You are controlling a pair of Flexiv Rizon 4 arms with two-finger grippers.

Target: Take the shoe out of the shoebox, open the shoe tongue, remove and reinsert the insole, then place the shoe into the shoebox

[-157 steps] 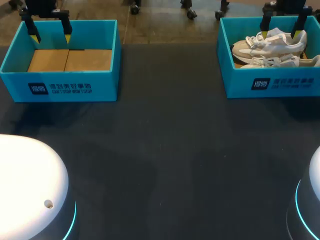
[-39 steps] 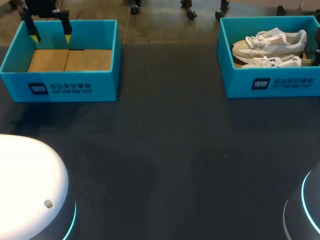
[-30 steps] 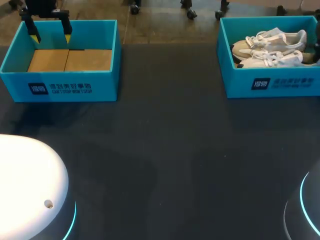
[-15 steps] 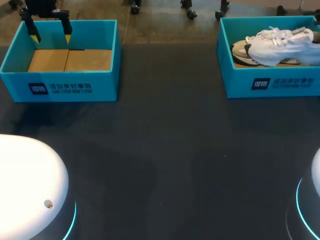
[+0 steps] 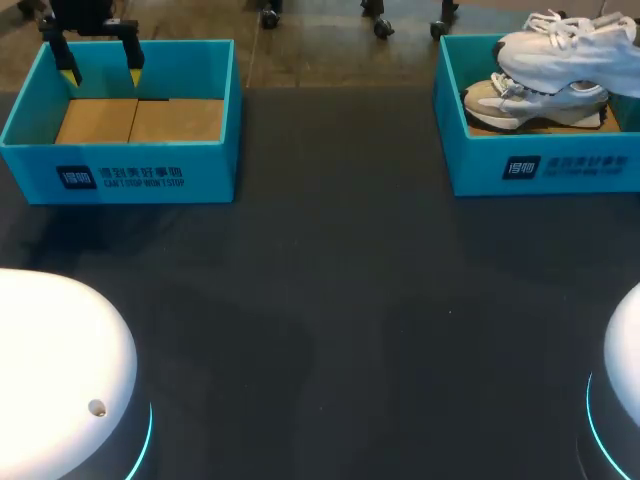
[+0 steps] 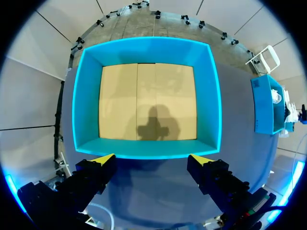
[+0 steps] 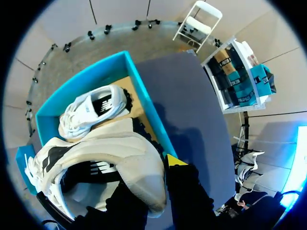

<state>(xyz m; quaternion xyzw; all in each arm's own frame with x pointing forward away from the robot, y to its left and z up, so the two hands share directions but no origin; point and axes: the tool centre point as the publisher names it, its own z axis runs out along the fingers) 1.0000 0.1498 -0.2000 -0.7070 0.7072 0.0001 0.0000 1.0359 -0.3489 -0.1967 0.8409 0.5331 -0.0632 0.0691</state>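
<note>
A white shoe (image 5: 568, 48) hangs above the right blue shoebox (image 5: 530, 165), toe pointing left; its heel end runs off the view's right edge. In the right wrist view my right gripper (image 7: 149, 178) is shut on the heel of this shoe (image 7: 105, 153), with one yellow fingertip (image 7: 175, 160) showing beside the heel. A second white and beige shoe (image 5: 535, 100) lies in the box (image 7: 144, 91) beneath. My left gripper (image 5: 102, 72) hovers open over the back of the left blue shoebox (image 5: 120, 175), which holds only its brown floor (image 6: 146, 100).
The dark table (image 5: 330, 300) stretches between the two boxes. The white rounded arm bases (image 5: 55, 370) stand at the front left and front right corners.
The right gripper has lifted one shoe from the right box, up and slightly right; the other shoe stays inside. The left arm has not moved.
</note>
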